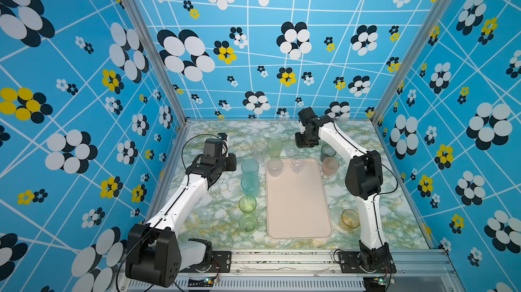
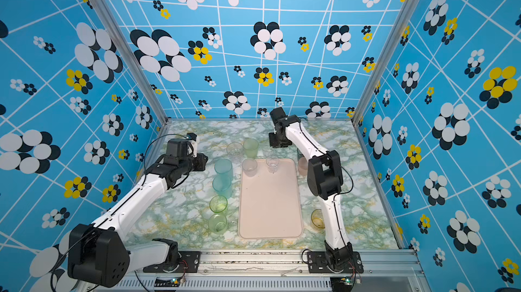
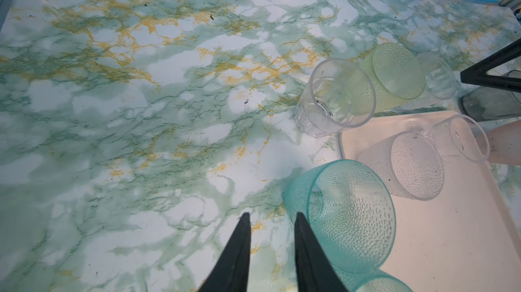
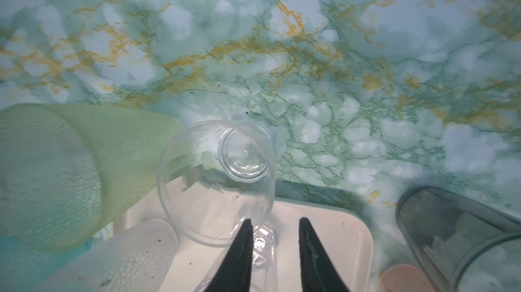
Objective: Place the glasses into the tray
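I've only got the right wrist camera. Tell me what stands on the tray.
Observer: Two glasses, both at the far end of the tray: a frosted clear glass and a small clear glass. Nothing else stands on it.
Operator: Name anything on the right that I can't see.
Observer: An amber glass stands on the table, right of the tray's near end.
Operator: Now list the left side.
Observer: Four stand in a row along the tray's left edge, far to near: a teal glass, a second teal glass, a lime glass and a pale green glass.
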